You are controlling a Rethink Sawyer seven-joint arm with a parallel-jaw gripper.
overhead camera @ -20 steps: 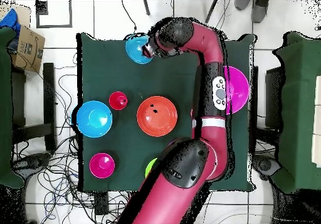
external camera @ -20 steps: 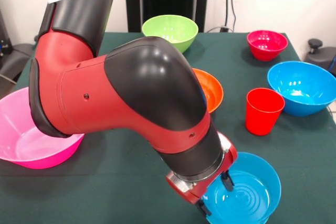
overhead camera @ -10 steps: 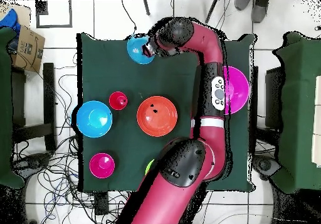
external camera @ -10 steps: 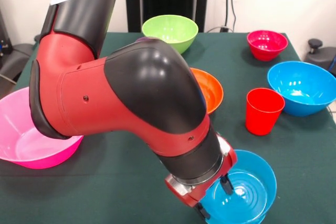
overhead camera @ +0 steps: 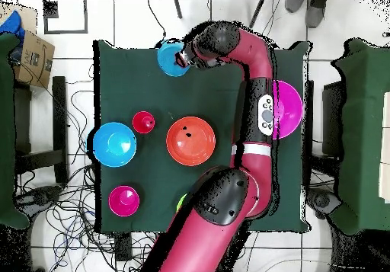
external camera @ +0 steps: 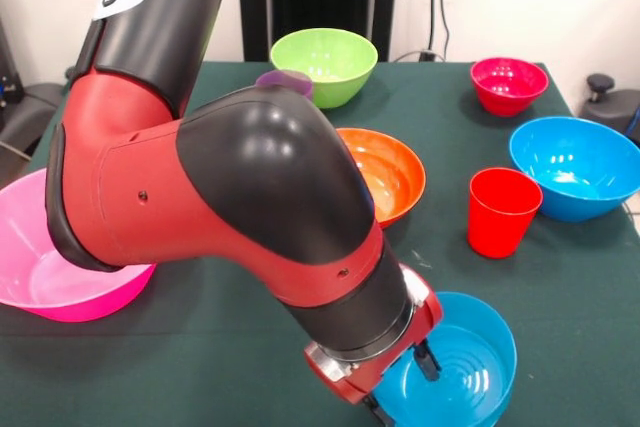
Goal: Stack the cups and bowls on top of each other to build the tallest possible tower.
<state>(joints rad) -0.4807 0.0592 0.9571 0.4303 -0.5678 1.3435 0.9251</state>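
Blue small bowl sits at near table edge in front view w/ gripper straddling its left rim, one finger inside, other outside, jaws open; orange bowl mid-table, red cup beside large blue bowl, lime bowl and magenta bowl far back, pink bowl left. Overhead: gripper at same small blue bowl by table edge, well apart from orange bowl, red cup, large blue bowl.

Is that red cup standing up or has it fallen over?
Standing up. The red cup rests on its base with its open mouth facing up, and from overhead its rim shows as a full circle.
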